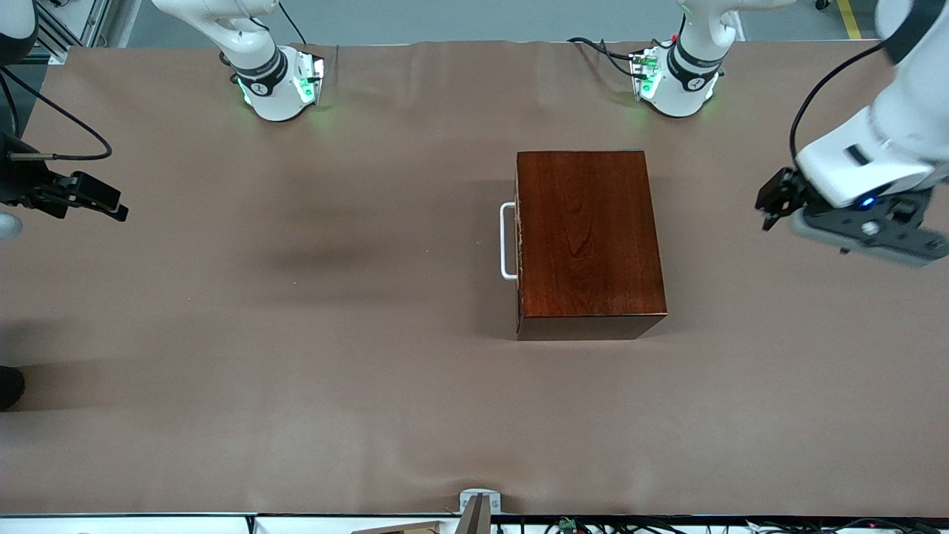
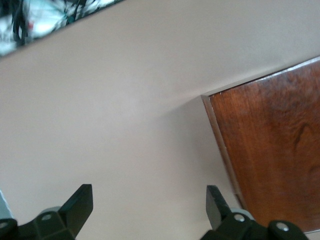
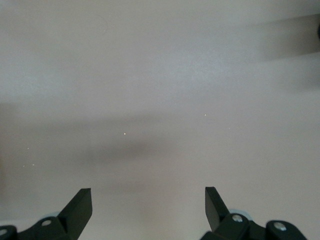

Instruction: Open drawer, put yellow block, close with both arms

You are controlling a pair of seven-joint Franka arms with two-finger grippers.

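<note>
Box point(image 1: 589, 237): glossy mahogany, set on the table point(image 1: 296, 334) toward the left arm's end; only the top and the side facing the front camera are seen.
Drawer point(image 1: 518, 245): shut flush in the box; its front is seen only edge-on, facing the right arm's end.
Handle point(image 1: 508, 241): white U-shaped bar, projecting from the drawer front.
Yellow block: not made out in any view.
Left gripper point(image 1: 771, 200): held over bare table at the left arm's end, apart from the box; fingers point(image 2: 80, 202) spread wide with nothing between them; a box corner is shown in its wrist view.
Right gripper point(image 1: 100, 200): held at the right arm's end, the arm largely cut off by the frame edge; fingers point(image 3: 80, 202) spread wide, empty, over what appears to be bare table.
</note>
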